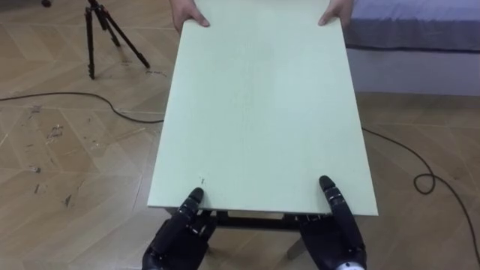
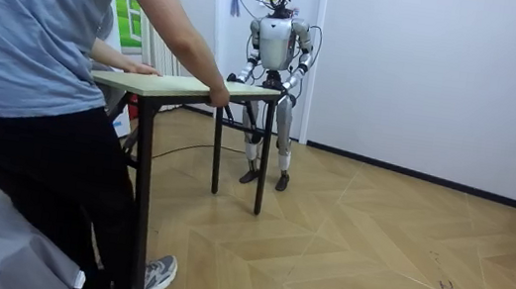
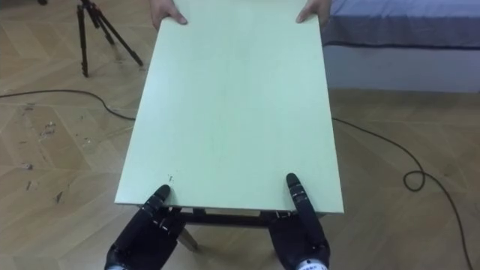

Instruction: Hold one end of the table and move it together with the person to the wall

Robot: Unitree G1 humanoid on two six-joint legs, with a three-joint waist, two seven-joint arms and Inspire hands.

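Table (image 1: 255, 112), judged rigid and light, was pinched at its near edge by left robot hand (image 1: 177, 240) and right robot hand (image 1: 337, 236).

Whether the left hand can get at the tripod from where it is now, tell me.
Probably not. The left hand is at the near edge of the table, while the tripod stands on the floor well off beyond the far left corner.

A black tripod (image 1: 91, 43) stands off the far left corner of the pale green table (image 1: 262, 112), a grey bed (image 1: 420, 24) beside its far right. The wooden floor (image 1: 67, 157) lies open along both long sides.
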